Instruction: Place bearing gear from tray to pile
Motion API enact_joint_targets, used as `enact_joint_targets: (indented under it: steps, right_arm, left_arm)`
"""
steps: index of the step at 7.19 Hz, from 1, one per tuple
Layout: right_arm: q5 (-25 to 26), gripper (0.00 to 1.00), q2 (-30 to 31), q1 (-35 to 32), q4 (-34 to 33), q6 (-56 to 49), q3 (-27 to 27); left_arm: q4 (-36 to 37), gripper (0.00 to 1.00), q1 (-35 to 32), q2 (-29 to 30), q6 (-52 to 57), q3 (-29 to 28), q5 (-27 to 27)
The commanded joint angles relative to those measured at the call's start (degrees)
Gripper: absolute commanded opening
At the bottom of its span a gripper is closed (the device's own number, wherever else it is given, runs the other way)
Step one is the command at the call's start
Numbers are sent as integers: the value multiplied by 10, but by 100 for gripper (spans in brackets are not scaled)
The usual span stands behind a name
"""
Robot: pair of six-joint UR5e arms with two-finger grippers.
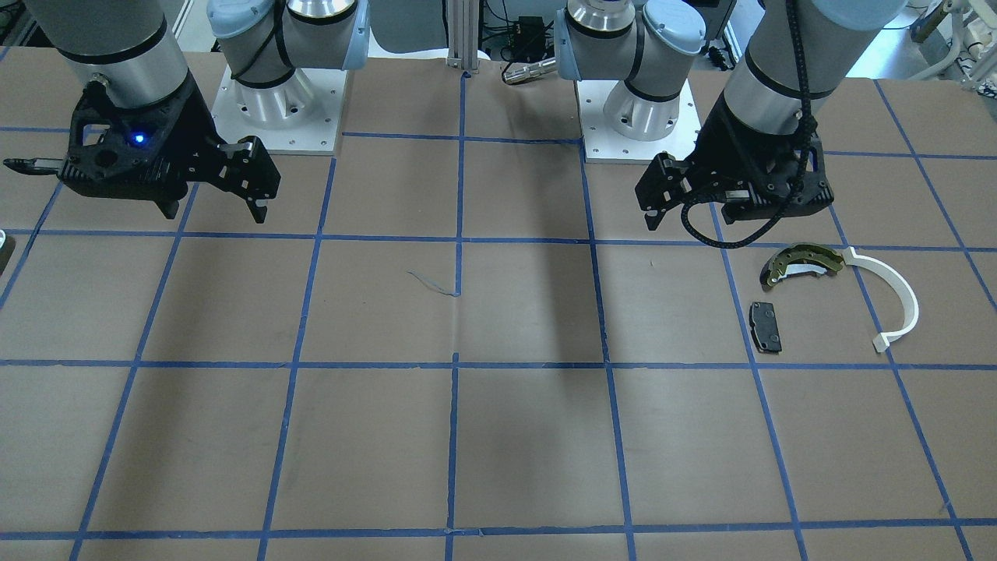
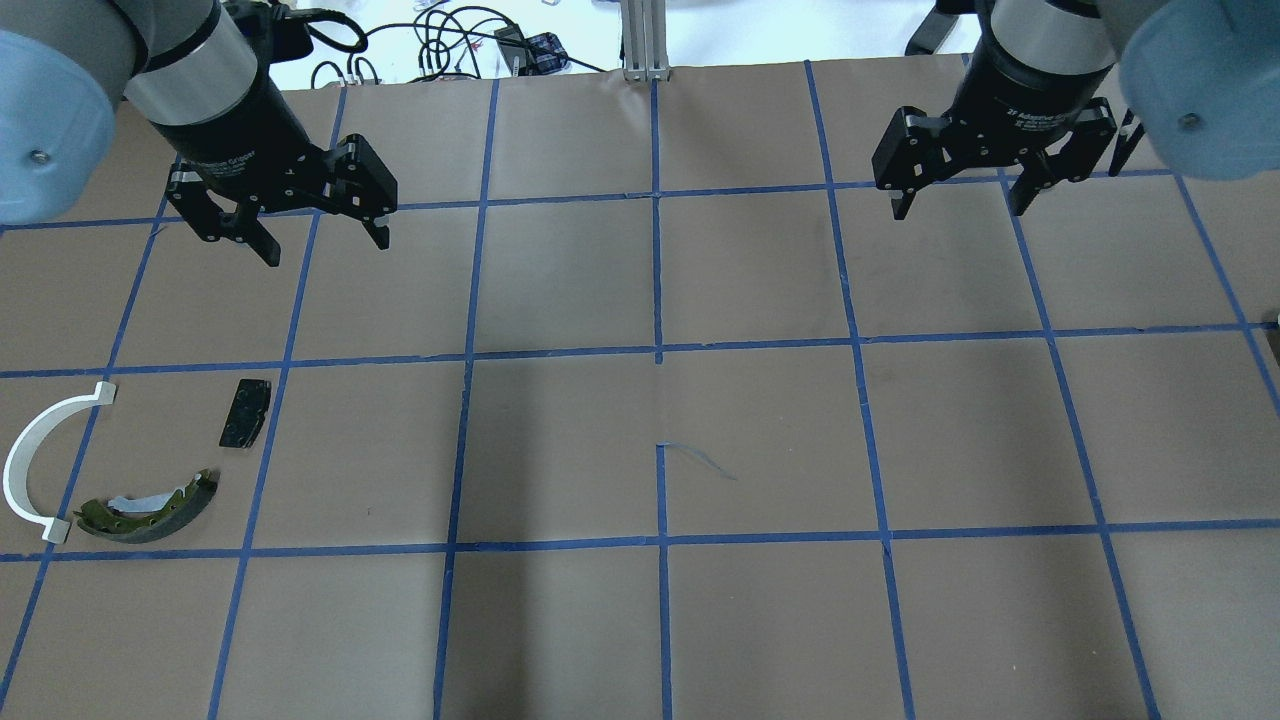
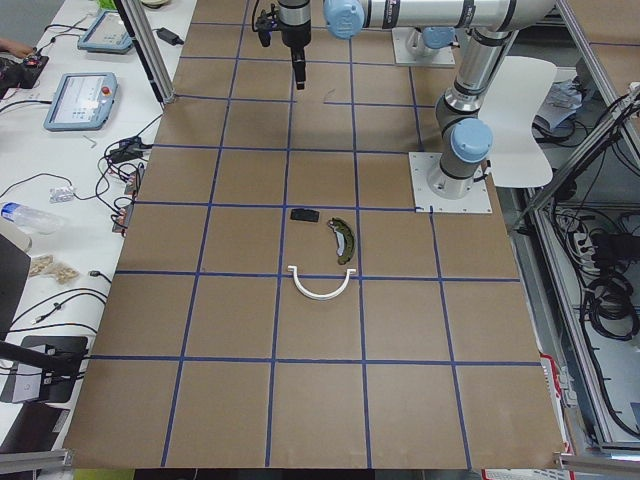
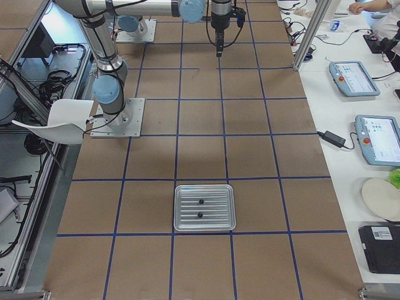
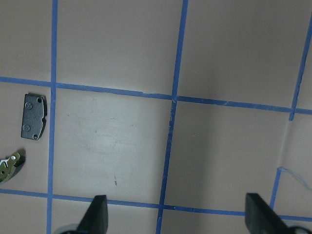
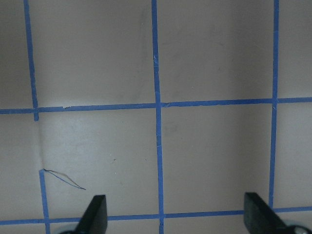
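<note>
Two small dark parts (image 4: 200, 202) lie in the ribbed silver metal tray (image 4: 187, 222) near the bench's right end. The loose pile of curved parts (image 2: 175, 510) sits near its left end. The left gripper (image 2: 325, 245) and right gripper (image 2: 958, 210) hang with fingers apart, empty.

Robotics lab; teach pendants (image 4: 354, 77), cables (image 3: 608, 292), tape-gridded table (image 2: 760, 440).

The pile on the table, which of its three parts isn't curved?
The small dark grey pad. It is a flat rectangle, while the olive-gold brake shoe and the white plastic arc beside it both bend in an arc.
</note>
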State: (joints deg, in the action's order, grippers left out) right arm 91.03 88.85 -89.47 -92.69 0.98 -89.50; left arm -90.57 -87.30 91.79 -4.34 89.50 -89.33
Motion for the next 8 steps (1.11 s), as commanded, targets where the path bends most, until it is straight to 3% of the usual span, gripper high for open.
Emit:
enact_joint_targets:
  steps: [1, 5, 7, 8]
  right_arm:
    - [-1, 100, -1, 0, -3, 0, -1]
    - [3, 100, -3, 10, -1, -18, -1]
    - [66, 100, -4, 42, 5, -58, -3]
    - [67, 100, -4, 78, 6, -97, -10]
  left_arm:
    - [1, 100, 1, -2, 1, 8, 0]
    - [1, 100, 1, -2, 2, 9, -1]
    - [1, 100, 1, -1, 2, 10, -1]
    - [1, 100, 1, -1, 2, 10, -1]
